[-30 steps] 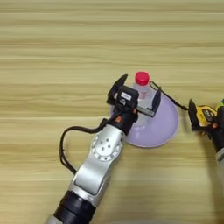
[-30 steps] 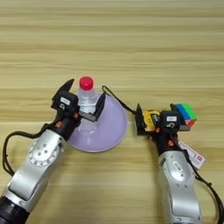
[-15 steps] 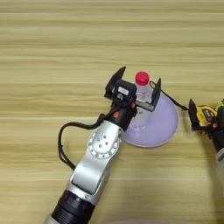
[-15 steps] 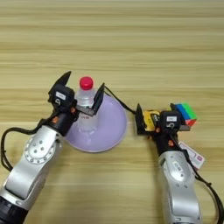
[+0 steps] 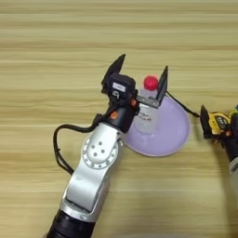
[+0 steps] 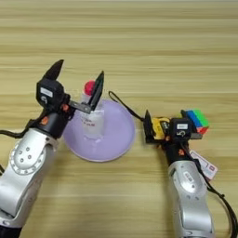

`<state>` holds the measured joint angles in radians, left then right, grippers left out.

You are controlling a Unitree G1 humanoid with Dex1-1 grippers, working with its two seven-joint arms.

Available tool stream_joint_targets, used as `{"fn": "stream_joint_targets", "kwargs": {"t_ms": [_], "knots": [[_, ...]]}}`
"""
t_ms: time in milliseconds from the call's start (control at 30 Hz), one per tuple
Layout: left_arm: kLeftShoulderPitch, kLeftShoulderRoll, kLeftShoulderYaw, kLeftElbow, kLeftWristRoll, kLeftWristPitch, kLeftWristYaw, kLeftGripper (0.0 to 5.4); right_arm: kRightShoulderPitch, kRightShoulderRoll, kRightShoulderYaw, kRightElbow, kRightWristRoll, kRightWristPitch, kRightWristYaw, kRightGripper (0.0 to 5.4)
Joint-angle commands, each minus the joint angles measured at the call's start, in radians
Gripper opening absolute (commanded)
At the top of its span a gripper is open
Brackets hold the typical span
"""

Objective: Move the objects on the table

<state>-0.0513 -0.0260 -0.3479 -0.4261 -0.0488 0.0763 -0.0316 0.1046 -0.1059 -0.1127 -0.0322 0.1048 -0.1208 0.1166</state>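
Left gripper [image 6: 77, 82]: fingers spread wide in a V, one tip to each side of the bottle's cap; whether either finger touches the bottle cannot be told.
Left arm: silver, rising from the table's near-left edge toward the middle.
Bottle [image 6: 91, 120]: small, clear plastic, red cap [image 5: 150, 82]; it stands upright on the plate, long axis vertical, cap up, between the spread fingers.
Plate [image 5: 173, 135]: round, lilac, near the middle of the table; the bottle sits on its left part, the right part is bare.
Right gripper [image 6: 149, 127]: fingers wide open, the yellow-and-black tape measure [image 6: 162, 127] at the left one, just right of the plate's rim and apart from it.
Cord [image 6: 124, 106]: black, running from the tape measure up and left past the plate's far rim toward the bottle.
Cube [image 6: 195, 120]: multicoloured puzzle cube, just right of the right gripper's body.
Box [image 6: 203, 164]: flat, red-and-white, lying on the table beside the right forearm, long axis slanting toward the near-right corner.
Table [image 5: 56, 51]: light wood, planks running left to right; its far half and left side are open, and things crowd only the middle and right.
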Motion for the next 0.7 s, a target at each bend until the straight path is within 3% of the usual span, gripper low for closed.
{"fn": "stream_joint_targets", "kwargs": {"t_ms": [33,433,700], "knots": [[0.029,0.024,0.094,-0.042,-0.022,0.027,-0.002,5.38,-0.005,-0.008,-0.003,-0.004,-0.006,-0.008,0.001,5.40],[0.127,0.093,0.345,-0.063,-0.092,0.007,-0.022,5.38,0.000,-0.048,-0.044,-0.088,0.007,0.007,0.005,5.40],[0.158,0.093,0.409,0.029,-0.086,-0.042,-0.028,5.38,-0.002,-0.083,-0.091,-0.115,0.054,0.016,0.034,5.40]]}}
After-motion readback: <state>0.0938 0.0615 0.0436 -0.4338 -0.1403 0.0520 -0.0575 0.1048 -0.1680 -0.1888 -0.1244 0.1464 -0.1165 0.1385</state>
